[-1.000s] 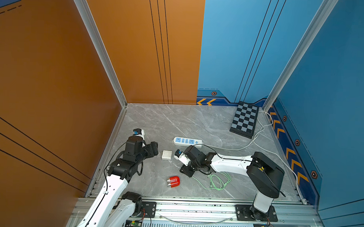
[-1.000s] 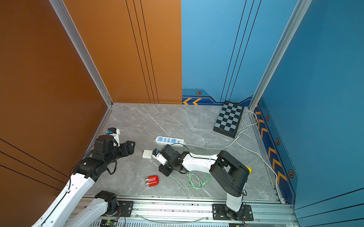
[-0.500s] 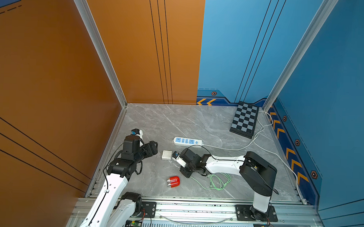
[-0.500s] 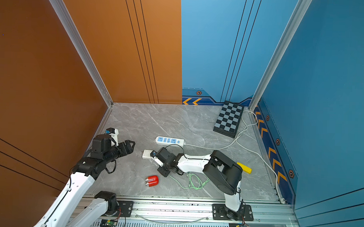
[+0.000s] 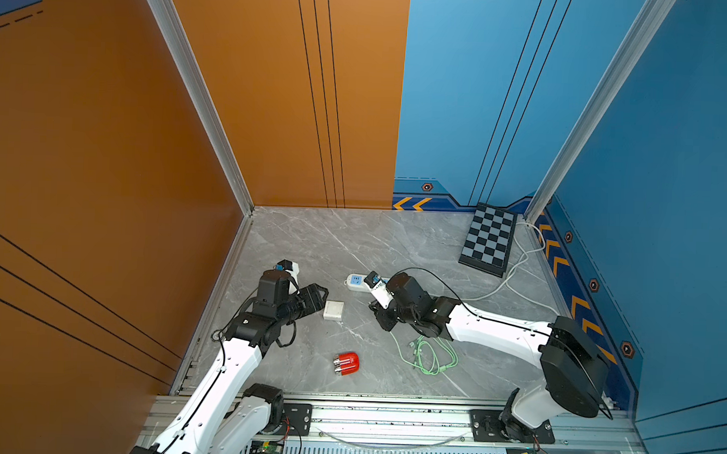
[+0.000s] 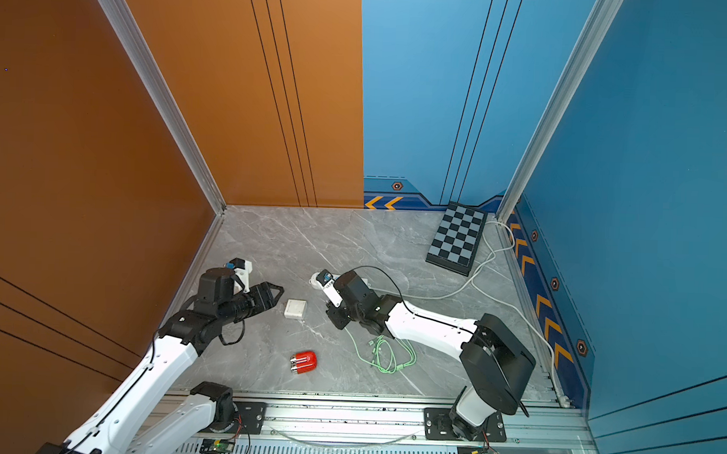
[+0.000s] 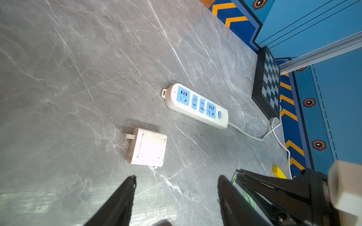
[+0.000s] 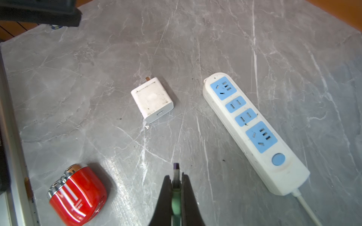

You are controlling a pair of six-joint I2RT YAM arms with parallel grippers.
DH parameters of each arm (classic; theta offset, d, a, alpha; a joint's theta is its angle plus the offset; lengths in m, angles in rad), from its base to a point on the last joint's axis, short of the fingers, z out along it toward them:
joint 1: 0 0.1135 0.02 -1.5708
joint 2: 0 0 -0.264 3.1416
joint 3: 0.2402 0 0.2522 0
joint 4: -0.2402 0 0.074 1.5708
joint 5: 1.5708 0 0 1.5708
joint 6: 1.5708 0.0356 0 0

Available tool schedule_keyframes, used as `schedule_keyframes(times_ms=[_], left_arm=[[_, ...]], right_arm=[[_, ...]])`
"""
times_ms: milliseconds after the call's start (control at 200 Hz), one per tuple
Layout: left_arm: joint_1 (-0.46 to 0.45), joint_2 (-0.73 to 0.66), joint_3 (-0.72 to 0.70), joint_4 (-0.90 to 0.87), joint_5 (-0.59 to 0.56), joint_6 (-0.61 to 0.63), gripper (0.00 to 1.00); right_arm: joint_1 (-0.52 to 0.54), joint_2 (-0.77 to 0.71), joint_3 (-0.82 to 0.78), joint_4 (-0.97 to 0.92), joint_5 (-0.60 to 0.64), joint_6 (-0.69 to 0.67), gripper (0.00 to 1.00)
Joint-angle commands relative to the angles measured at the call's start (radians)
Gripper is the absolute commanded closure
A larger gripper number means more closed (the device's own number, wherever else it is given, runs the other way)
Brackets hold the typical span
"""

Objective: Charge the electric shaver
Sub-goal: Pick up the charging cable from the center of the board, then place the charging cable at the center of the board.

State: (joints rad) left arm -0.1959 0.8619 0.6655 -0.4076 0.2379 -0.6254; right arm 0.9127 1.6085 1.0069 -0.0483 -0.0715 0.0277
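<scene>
In both top views the electric shaver [image 5: 346, 364] [image 6: 303, 362] lies on its side on the grey table [image 5: 311, 243] [image 6: 278, 241]. It is near the front edge, between the two arms and clear of both, and it has not shifted over the last second. The left tool [image 5: 324, 301] [image 6: 278, 293] has crept forward and now sits just beside the white charger block [image 5: 334, 310] [image 6: 295, 309], jaws spread, nothing between them. The right tool [image 5: 381, 317] [image 6: 336, 316] has lifted higher, its elbow swung out toward the blue side wall. A strand of the green cable [image 5: 432, 357] [image 6: 390, 356] runs from the loose coil up to it. The power strip [image 5: 355, 281] [image 6: 316, 281] is partly hidden behind the right wrist. The chessboard [image 5: 489, 240] [image 6: 457, 239] stays at the back corner.

In the left wrist view the left tool [image 7: 176, 177] shows its black fingers [image 7: 125, 195] wide apart over bare table. The charger block [image 7: 148, 146] lies just ahead of the tips, not between them, with the power strip [image 7: 197, 106] beyond. The right tool [image 7: 240, 173] reaches in from the side, a purple tip at its end.

In the right wrist view the right tool [image 8: 176, 176] is clamped tight on the green cable [image 8: 175, 199]. The plug [image 8: 176, 166] pokes past the fingers toward the charger block [image 8: 152, 99], whose port faces it, still apart. The electric shaver [image 8: 78, 197] lies off to one side and the power strip [image 8: 252, 129] to the other.
</scene>
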Motion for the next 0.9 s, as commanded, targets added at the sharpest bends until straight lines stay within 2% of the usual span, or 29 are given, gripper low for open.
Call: schedule_keyframes(times_ms=[0, 150, 346, 501, 586, 706, 891], left_arm=[[-0.006, 0.004, -0.017, 0.032, -0.005, 0.014, 0.32], [-0.006, 0.014, -0.013, 0.017, -0.025, 0.039, 0.32], [-0.006, 0.013, -0.022, 0.013, -0.041, 0.049, 0.32], [-0.005, 0.022, -0.017, 0.010, -0.041, 0.059, 0.32], [-0.006, 0.029, -0.014, 0.010, -0.038, 0.065, 0.32], [-0.008, 0.040, -0.011, 0.012, -0.037, 0.069, 0.32], [-0.013, 0.044, -0.008, 0.012, -0.033, 0.071, 0.32]], right_arm=[[-0.015, 0.101, -0.023, 0.021, -0.022, 0.030, 1.00], [-0.015, 0.229, 0.054, 0.010, -0.032, 0.046, 1.00], [-0.013, 0.308, 0.093, 0.010, -0.031, 0.076, 1.00], [-0.013, 0.279, 0.067, -0.006, -0.012, 0.096, 0.71], [-0.015, 0.230, 0.032, -0.008, 0.000, 0.112, 0.62], [-0.015, 0.170, -0.016, -0.009, 0.006, 0.132, 0.61], [-0.015, 0.162, -0.057, 0.023, 0.004, 0.152, 0.69]])
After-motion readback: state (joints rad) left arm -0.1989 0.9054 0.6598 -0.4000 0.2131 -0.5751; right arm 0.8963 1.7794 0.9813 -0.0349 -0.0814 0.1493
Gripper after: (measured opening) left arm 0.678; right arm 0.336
